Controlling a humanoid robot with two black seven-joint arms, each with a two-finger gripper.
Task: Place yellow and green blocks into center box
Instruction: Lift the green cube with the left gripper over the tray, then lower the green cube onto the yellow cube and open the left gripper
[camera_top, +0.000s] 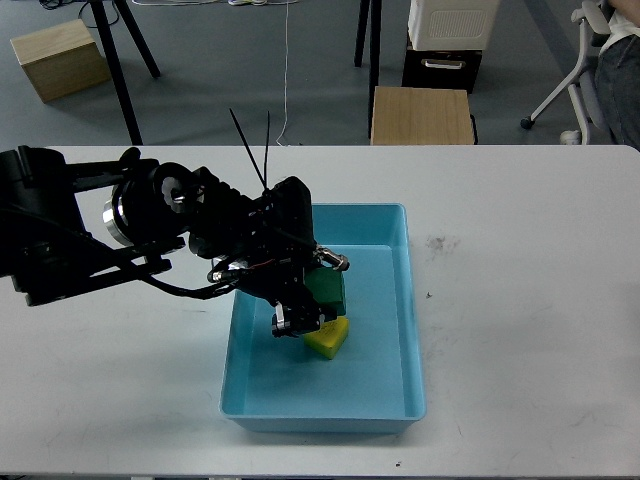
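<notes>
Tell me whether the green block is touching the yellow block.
Cannot tell. In the head view the green block, held in the left gripper, overlaps the yellow block, so neither contact nor gap shows.

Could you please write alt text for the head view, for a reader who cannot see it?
The left gripper holds a green block inside a blue box on a white table, right above a yellow block already there.

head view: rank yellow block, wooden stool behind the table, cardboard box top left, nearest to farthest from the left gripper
1. yellow block: in the blue box, right beside the left gripper, which holds the green block.
2. wooden stool: on the floor behind the table, up and to the right.
3. cardboard box: far top-left corner, on the floor.
</notes>
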